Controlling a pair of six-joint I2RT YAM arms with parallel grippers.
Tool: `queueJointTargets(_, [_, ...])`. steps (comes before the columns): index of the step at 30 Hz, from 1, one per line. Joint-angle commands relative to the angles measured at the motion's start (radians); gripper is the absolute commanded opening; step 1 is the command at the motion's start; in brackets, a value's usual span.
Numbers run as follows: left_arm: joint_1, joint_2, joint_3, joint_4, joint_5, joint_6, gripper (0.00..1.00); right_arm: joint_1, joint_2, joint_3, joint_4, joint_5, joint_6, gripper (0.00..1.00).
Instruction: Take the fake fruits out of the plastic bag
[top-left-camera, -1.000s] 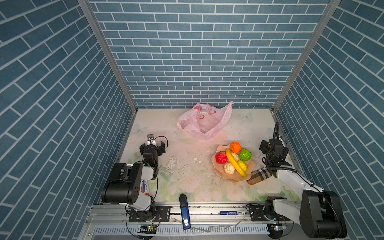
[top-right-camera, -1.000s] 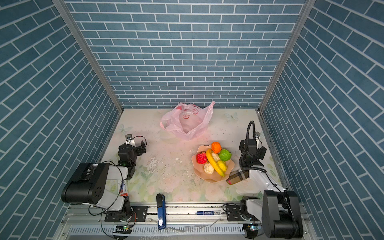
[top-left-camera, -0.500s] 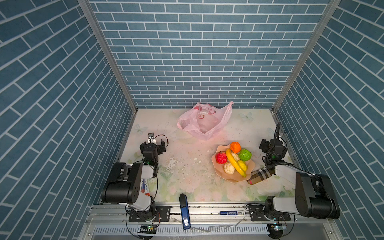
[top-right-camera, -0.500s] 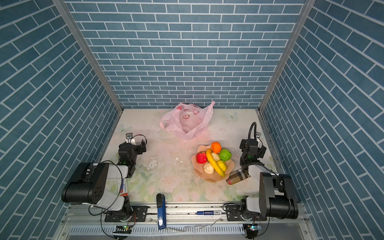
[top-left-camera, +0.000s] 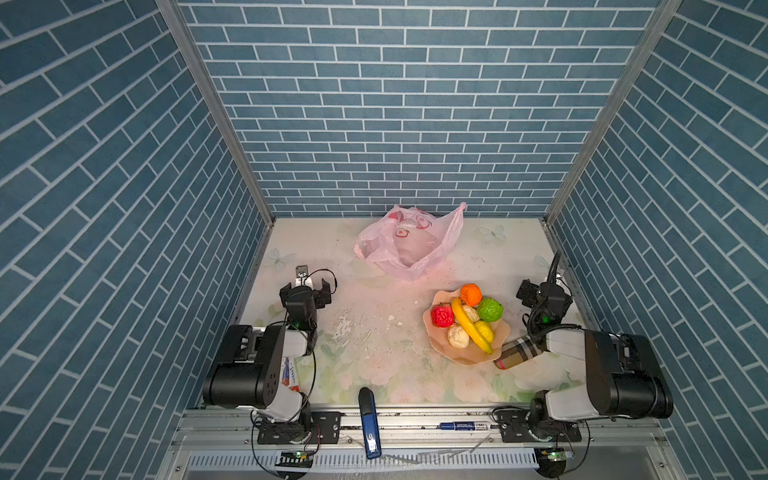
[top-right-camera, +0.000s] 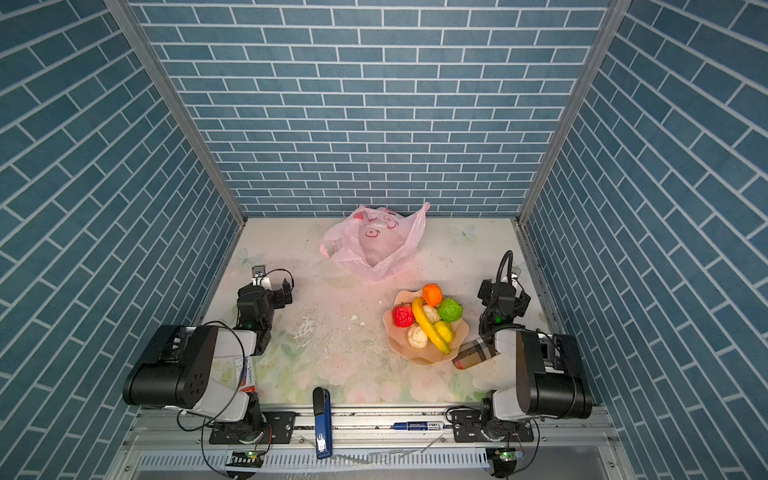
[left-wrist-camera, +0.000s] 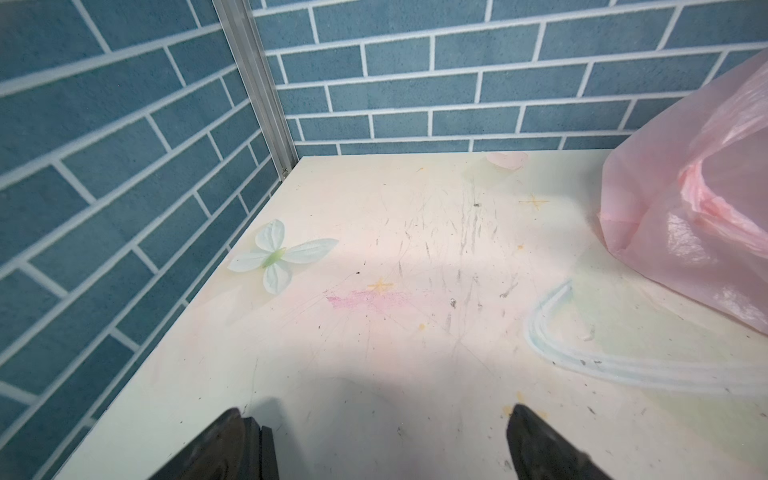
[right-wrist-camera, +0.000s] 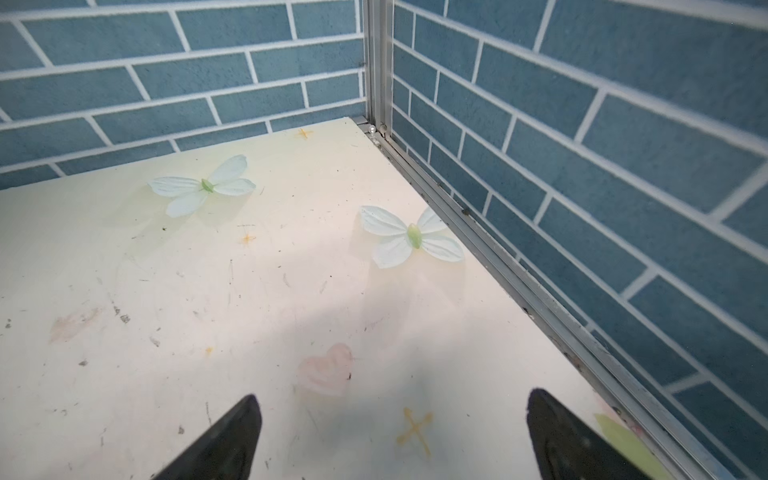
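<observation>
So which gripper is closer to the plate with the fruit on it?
Right. The right gripper is just to the right of the plate, not touching it. The left gripper is far off on the plate's left.

Peach scalloped plate (top-left-camera: 468, 354), plaid cylinder (top-left-camera: 518, 353) beside it, blue stapler (top-left-camera: 369, 420), marker (top-left-camera: 463, 425)

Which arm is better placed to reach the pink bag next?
Probably left. The left gripper is open, and its wrist view shows the plastic bag off at the right edge. The right gripper, open too, faces a corner of the table with no bag in sight.
</observation>
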Motion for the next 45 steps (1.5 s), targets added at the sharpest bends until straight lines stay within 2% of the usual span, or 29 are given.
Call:
queueJointTargets(1, [-0.003, 0.006, 0.015, -0.018, -0.012, 0.006, 0.99, -0.007, 0.001, -0.031, 0.088, -0.027, -0.02, 0.99])
queueJointTargets(15, [-0.003, 0.006, 0.015, -0.016, -0.012, 0.007, 0.99, -0.013, 0.014, -0.093, 0.214, -0.114, -0.045, 0.99])
queueJointTargets(20, [-0.003, 0.007, 0.015, -0.017, -0.013, 0.008, 0.99, -0.013, 0.109, -0.117, 0.36, -0.139, -0.065, 0.99])
queueJointTargets(27, [-0.003, 0.007, 0.016, -0.017, -0.012, 0.007, 0.99, -0.011, 0.091, -0.042, 0.19, -0.138, -0.065, 0.99])
queueJointTargets(45, [-0.004, 0.007, 0.015, -0.018, -0.012, 0.007, 0.99, 0.011, 0.102, -0.005, 0.138, -0.111, -0.083, 0.99])
